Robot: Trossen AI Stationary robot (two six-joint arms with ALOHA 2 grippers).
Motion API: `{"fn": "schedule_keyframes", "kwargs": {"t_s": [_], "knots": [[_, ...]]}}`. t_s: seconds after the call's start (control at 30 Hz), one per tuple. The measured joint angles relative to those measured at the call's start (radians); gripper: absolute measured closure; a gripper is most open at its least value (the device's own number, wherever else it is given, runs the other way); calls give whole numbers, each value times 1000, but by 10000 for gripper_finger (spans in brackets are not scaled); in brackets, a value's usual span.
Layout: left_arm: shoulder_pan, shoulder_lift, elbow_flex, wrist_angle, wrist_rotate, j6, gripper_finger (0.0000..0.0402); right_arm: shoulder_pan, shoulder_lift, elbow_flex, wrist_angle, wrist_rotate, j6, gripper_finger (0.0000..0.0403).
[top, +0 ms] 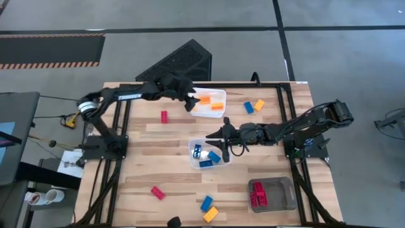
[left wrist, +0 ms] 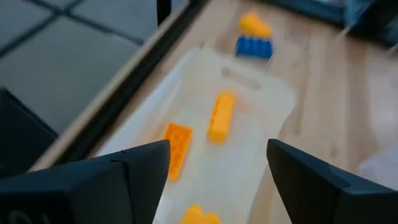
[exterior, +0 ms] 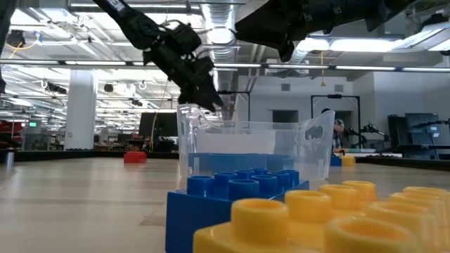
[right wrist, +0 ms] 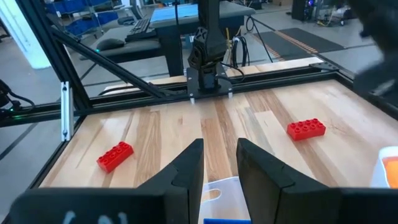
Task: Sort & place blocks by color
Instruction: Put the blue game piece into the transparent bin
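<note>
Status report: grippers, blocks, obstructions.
Left gripper open above white tray of orange studded bricks. Right gripper above clear bin, cannot tell if empty. No obstructions.

Bright overhead lighting; left wrist view blurred; soft shadows.

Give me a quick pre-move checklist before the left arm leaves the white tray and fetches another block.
1. Left gripper open, nothing between its fingers: ok.
2. Orange blocks lying inside the white tray: ok.
3. Right gripper over the clear bin, away from the white tray: ok.
4. Only blue blocks in the clear bin: ok.
5. Loose red block lies on open table: ok.
6. Right gripper empty: cannot tell.
</note>
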Motion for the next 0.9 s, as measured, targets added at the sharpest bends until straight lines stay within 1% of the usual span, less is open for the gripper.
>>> {"fn": "schedule_keyframes", "kwargs": {"t_s": [0.1,0.2,0.3,0.4,0.57,0.63,0.7,0.77,0.83,0.9], "knots": [[-13,-109,-43,24,4,2,166,3,0,0,-14,0,8,285],[-43,-241,-140,109,12,-14,184,7,0,0,-29,4,11,285],[-91,-385,-281,230,33,-57,200,13,0,0,-26,7,15,285],[-157,-525,-453,368,35,-108,212,13,0,0,-25,8,17,285],[-262,-733,-718,604,-28,-218,224,13,0,0,-24,11,18,285],[-296,-795,-798,678,-78,-234,227,12,0,0,-25,23,13,285],[-321,-846,-851,742,-150,-240,228,12,0,0,-29,56,11,285],[-331,-889,-882,769,-199,-241,228,11,0,0,-44,111,30,285],[-335,-922,-898,758,-205,-241,228,-1,-16,-1,-99,172,65,285],[-340,-938,-898,732,-197,-241,228,-30,-52,0,-169,208,105,285]]}}
